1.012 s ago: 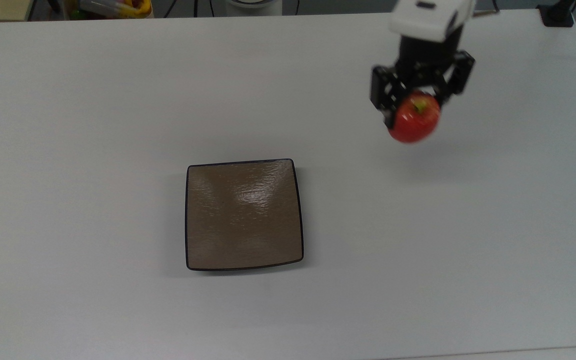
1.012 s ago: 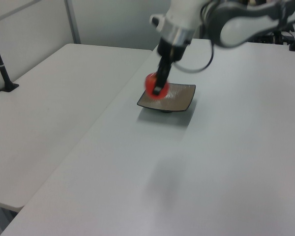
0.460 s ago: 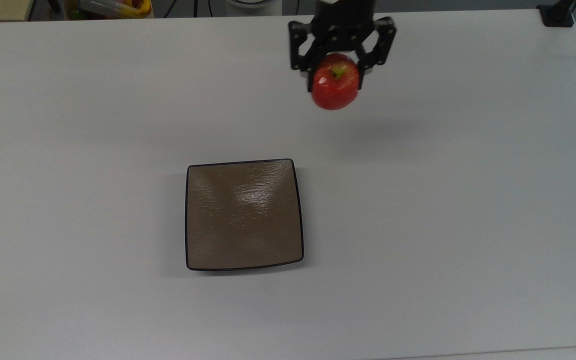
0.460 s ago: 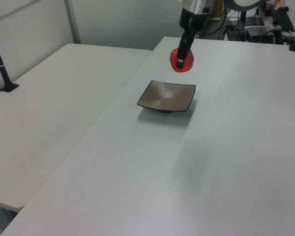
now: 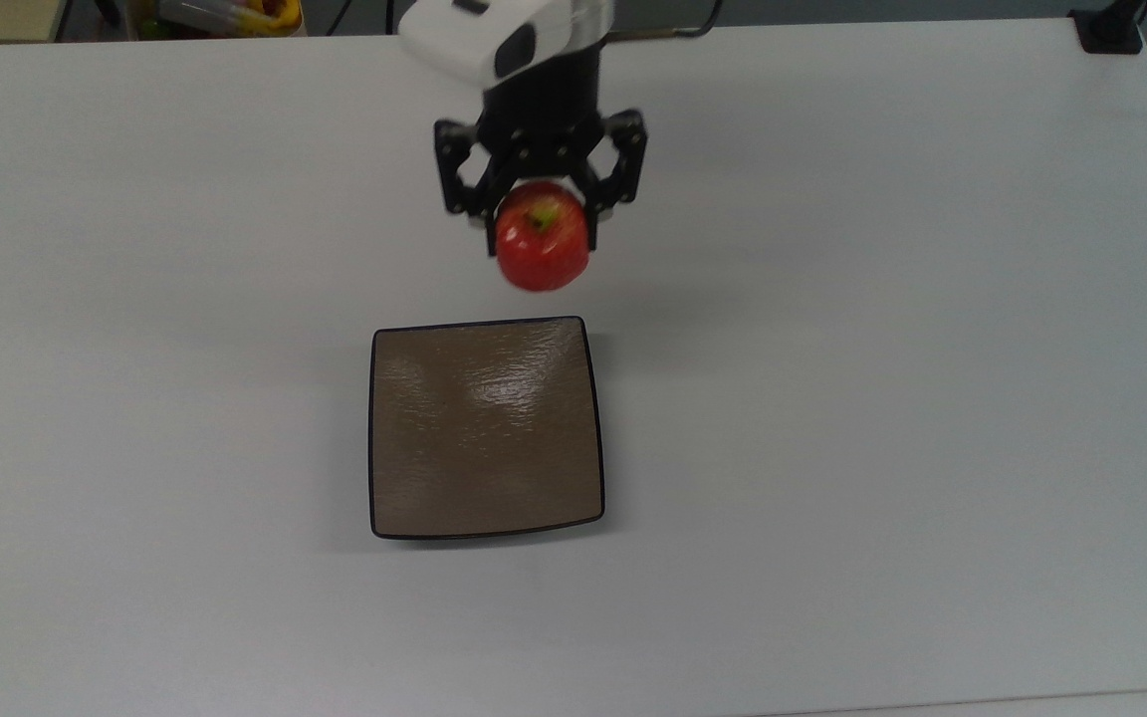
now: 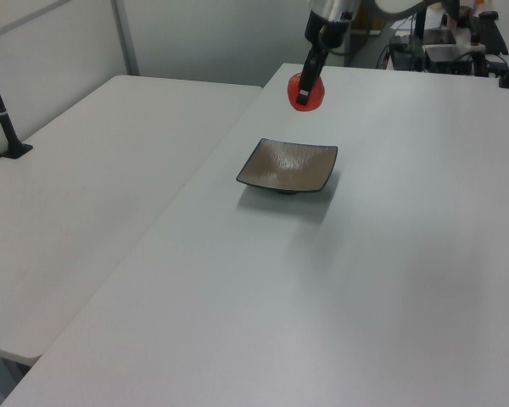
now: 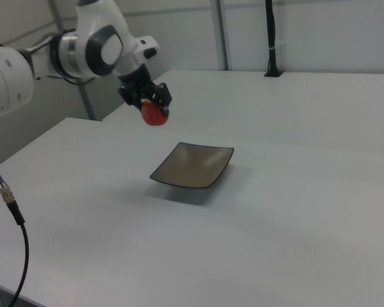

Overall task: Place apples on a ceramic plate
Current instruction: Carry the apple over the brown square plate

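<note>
1. Carrying step in hand, by the look of it: apple [image 5: 543, 247] clamped between the two fingers of the pincer [image 5: 541, 211], held in the air clear of the desk [image 5: 932, 398].
2. To do well: bring the load over the middle of the ceramic plate [image 5: 486, 428], not merely past its rim, since a round fruit let go near the sloping edge would likely roll.
3. Best lowered until the apple's underside touches or nearly touches the glossy brown surface before the fingers part; a drop from height risks a bounce or a knock on the ceramic.
4. Worth keeping the stem end up, as now, so that the fruit settles on its flatter base.
5. Fingers to open slowly and wide enough to clear the skin, then a straight lift, to avoid dragging the apple sideways.
6. Place of the plate: on the desk, roughly midway between the top view's left and right edges, nearer the top view's bottom edge than the pincer is.
7. Relative to the pincer: in the top view the plate's far edge lies just below the hanging apple, not under it yet, with its centre somewhat toward the top view's left.
8. In the left view, apple [image 6: 306, 90] above and beyond the plate [image 6: 287, 167]; in the right view, apple [image 7: 154, 114] up and to the right view's left of the plate [image 7: 193, 165].
</note>
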Controlling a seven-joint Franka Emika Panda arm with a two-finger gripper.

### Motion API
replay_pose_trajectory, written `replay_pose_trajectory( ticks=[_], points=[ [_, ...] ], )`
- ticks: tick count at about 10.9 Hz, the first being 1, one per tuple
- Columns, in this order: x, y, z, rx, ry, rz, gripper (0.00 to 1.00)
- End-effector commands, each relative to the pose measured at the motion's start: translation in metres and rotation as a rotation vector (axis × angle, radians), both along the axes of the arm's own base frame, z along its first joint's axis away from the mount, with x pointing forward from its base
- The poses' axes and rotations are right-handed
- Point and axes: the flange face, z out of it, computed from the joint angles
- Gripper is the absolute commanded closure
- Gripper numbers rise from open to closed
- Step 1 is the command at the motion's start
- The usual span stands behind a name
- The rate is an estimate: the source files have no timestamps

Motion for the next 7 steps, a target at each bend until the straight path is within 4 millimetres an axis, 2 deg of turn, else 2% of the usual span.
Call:
replay_pose_trajectory(
  ticks=[1, 2, 5, 7],
  points=[
    [0.03, -0.017, -0.062, 0.001, -0.044, 0.043, 0.95],
    [0.038, -0.022, -0.078, 0.008, -0.085, 0.036, 0.95],
    [0.049, -0.023, -0.144, 0.003, -0.099, 0.054, 0.95],
    [0.048, -0.025, -0.172, -0.004, -0.089, 0.068, 0.95]
  ],
)
